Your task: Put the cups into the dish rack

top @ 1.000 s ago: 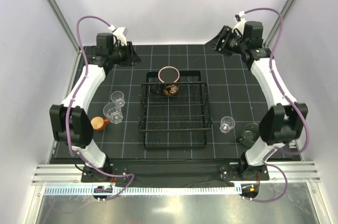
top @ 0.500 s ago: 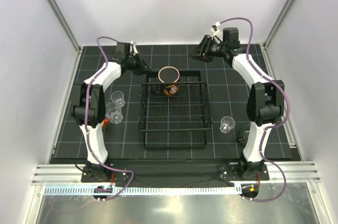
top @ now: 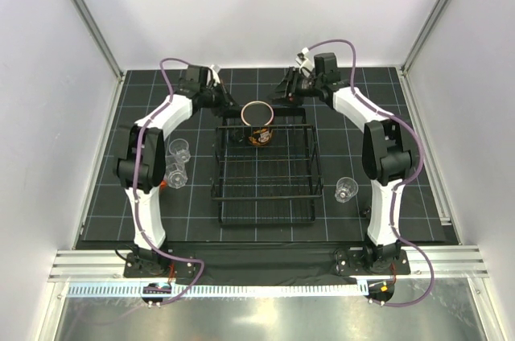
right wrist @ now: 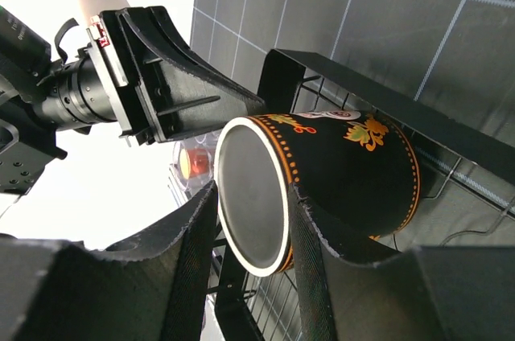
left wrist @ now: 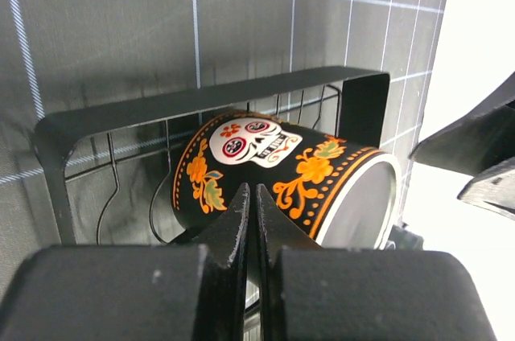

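A: Mug [top: 257, 121]?
B: Standing upside down at the far end of the rack [left wrist: 201, 104], inside the wire, just beside the back rim.
A: Jaws?
B: Left gripper [left wrist: 254, 196]: pressed fully shut, holding nothing, aimed at the mug's painted side and near it; cannot tell whether touching. Right gripper [right wrist: 253, 196]: parted roughly halfway, gripping nothing by the look of it (seeing the mug's base in the gap from the wrist; contact unclear).
A: Worst case from here?
B: Probably a shove. Could tip the mug over the low back rim, or skid it across the grid, if driven on with tips closed.
A: And from the right?
B: Could clip the base with one finger if closed or advanced off-centre; same result, a toppled mug. Could also snag the rack's back rail, just below.
A: Anything between the two?
B: Crowding. Set on opposite sides of one mug, near each other; could knock together if sent further in. Worth a slow, centred approach.
A: Rest of the load?
B: Not in yet: a clear cup [top: 346, 189] on the mat [top: 418, 164] right of the rack, a clear pair [top: 179, 148] left of it, close by the left arm [top: 149, 136]. Could get swept by that arm on a careless pull-back.
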Action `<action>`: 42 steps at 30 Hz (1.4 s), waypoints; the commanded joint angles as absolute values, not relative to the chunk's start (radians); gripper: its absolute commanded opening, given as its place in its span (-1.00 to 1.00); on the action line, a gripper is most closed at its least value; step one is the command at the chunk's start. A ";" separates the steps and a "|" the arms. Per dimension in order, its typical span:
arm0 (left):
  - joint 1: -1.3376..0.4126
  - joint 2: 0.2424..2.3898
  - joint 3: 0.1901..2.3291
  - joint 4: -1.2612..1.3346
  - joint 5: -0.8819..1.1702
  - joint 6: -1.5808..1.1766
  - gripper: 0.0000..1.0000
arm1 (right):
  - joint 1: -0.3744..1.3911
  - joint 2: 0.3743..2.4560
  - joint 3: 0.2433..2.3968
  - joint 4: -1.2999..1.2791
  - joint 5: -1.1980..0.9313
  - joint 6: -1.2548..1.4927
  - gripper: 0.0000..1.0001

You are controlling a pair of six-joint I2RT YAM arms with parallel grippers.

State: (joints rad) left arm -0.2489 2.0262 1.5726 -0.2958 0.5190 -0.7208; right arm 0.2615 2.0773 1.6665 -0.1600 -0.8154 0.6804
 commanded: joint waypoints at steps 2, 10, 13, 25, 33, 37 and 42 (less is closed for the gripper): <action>-0.252 2.040 1.594 -0.313 0.612 -0.701 -0.99 | 0.282 2.080 1.649 -0.114 -0.838 0.687 -0.17; -0.275 2.006 1.534 -0.311 0.663 -0.683 -1.00 | 0.301 2.057 1.571 -0.112 -0.847 0.660 -0.20; -0.284 1.991 1.502 -0.310 0.675 -0.678 -1.00 | 0.313 2.026 1.519 -0.097 -0.857 0.655 -0.20; -0.285 1.950 1.448 -0.366 0.801 -0.601 -1.00 | 0.321 1.875 1.284 -0.101 -0.891 0.609 -0.21; -0.279 1.918 1.465 -0.474 0.726 -0.522 -0.88 | 0.315 1.784 1.252 -0.202 -0.799 0.526 -0.21; -0.250 1.859 1.473 -0.476 0.667 -0.534 -0.41 | 0.293 1.721 1.305 -0.337 -0.658 0.460 -0.17; -0.189 1.746 1.489 -0.471 0.609 -0.555 -0.06 | 0.281 1.631 1.408 -0.515 -0.410 0.356 -0.08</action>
State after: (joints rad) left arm -0.2279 1.8614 1.4487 -0.4721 0.6601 -0.5491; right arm 0.2905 1.7351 1.3193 -0.3950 -0.6094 0.4541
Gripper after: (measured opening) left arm 0.438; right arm 0.449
